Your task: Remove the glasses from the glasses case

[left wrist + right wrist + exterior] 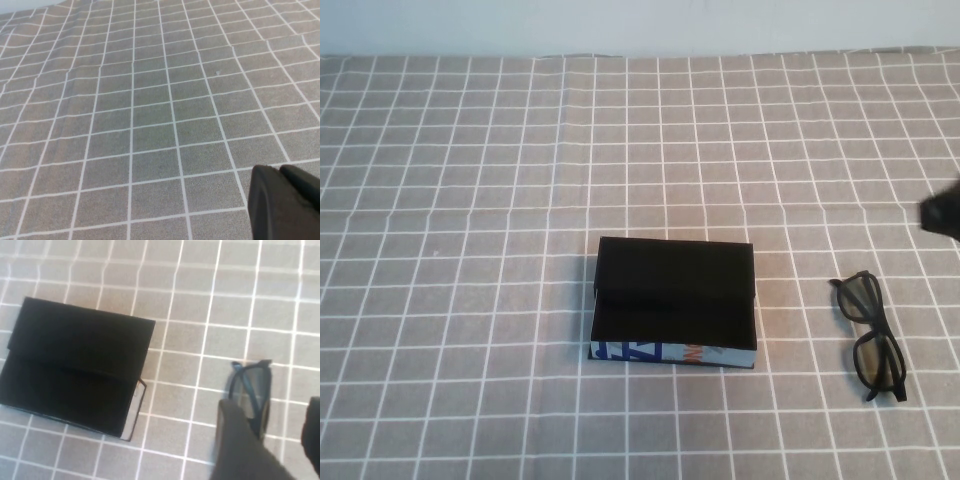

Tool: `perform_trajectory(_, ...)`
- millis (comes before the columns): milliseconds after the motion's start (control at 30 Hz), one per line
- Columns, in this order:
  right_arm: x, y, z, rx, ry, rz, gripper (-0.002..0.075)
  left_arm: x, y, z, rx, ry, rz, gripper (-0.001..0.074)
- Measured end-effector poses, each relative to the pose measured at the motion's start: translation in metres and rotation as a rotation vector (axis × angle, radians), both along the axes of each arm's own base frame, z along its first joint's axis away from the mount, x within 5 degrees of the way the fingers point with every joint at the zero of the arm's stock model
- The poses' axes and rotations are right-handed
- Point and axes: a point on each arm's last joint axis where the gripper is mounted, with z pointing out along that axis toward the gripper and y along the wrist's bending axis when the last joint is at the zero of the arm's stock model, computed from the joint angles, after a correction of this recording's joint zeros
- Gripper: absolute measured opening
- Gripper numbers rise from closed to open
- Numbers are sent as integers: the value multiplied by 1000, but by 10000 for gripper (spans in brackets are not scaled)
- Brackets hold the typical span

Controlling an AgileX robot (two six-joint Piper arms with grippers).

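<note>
**High view: glasses lie out on the cloth, right of the case**

The black plastic-framed glasses with dark lenses (870,336) rest on the grey checked tablecloth (470,250), well apart from the black rectangular glasses case (675,300) and on its right. Their long axis runs roughly front to back, one lens nearer me, the other farther. The case sits mid-table, its white, blue and orange printed edge facing me.

My right gripper (272,440) is the nearer one. In its wrist view the glasses (252,390) show just past its fingers, which stand apart with nothing between them. From above, only a dark tip of that arm shows at the right edge.

My left gripper (285,202) hangs over bare cloth, away from both things; it is closed.

I judge the removal essentially done.
</note>
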Motion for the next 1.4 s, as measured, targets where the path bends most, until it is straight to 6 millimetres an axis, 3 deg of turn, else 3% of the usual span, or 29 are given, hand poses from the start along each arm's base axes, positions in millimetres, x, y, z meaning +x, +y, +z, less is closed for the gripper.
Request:
perform_trajectory(200, -64, -16, -9, -10, -162, -25, 265, 0, 0, 0, 0, 0, 0, -4)
perform_trajectory(500, -118, -39, -50, 66, -668, -178, 265, 0, 0, 0, 0, 0, 0, -4)
perform_trajectory(800, -145, -50, -100, 88, -849, -243, 265, 0, 0, 0, 0, 0, 0, -4)
perform_trajectory(1100, -160, -54, -113, 136, -893, -279, 265, 0, 0, 0, 0, 0, 0, -4)
perform_trajectory(1400, -169, -60, -130, 33, -834, -360, 265, 0, 0, 0, 0, 0, 0, -4)
